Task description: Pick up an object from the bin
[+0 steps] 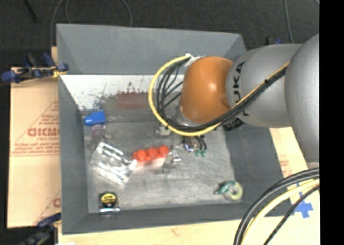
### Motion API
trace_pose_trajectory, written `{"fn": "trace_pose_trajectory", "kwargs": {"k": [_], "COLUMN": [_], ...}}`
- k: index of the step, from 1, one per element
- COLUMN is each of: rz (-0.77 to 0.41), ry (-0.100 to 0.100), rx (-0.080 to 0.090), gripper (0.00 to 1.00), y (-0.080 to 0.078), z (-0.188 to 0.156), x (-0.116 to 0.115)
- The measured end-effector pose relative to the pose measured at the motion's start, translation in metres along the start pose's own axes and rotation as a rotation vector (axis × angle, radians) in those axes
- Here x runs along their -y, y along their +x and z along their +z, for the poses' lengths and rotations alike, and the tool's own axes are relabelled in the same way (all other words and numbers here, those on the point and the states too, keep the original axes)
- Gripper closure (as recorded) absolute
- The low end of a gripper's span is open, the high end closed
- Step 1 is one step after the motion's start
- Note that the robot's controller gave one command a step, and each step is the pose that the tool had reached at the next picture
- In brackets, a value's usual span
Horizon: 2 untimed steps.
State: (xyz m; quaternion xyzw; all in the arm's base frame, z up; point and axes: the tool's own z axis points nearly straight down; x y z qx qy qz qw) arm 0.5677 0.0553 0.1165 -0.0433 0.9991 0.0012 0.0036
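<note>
Big grey bin point(72, 147), with arm point(269, 88) in from 3 o'clock. Low near the middle, gripper point(171, 161); cannot tell if clenched or released. Far out at its 9 o'clock, clear tray point(110, 163). Between them, just beside gripper, red beads point(150, 154): likely the thing to pick. Slide over the beads, go straight down, squeeze across the short side, lift slow. Keep off the tray. Well apart: blue block point(95, 117) at 10 o'clock, green ring point(230, 189) at 4.
</note>
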Motion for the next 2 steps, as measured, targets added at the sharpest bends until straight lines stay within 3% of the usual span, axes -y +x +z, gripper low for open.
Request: {"fn": "trace_pose_trajectory", "kwargs": {"k": [1,2], "rz": [0.004,-0.254], "ry": [0.0,0.005], "rx": [-0.003,0.003], "gripper": [1.0,1.0], "y": [0.001,0.019], "z": [0.002,-0.162], "x": [0.001,0.024]}}
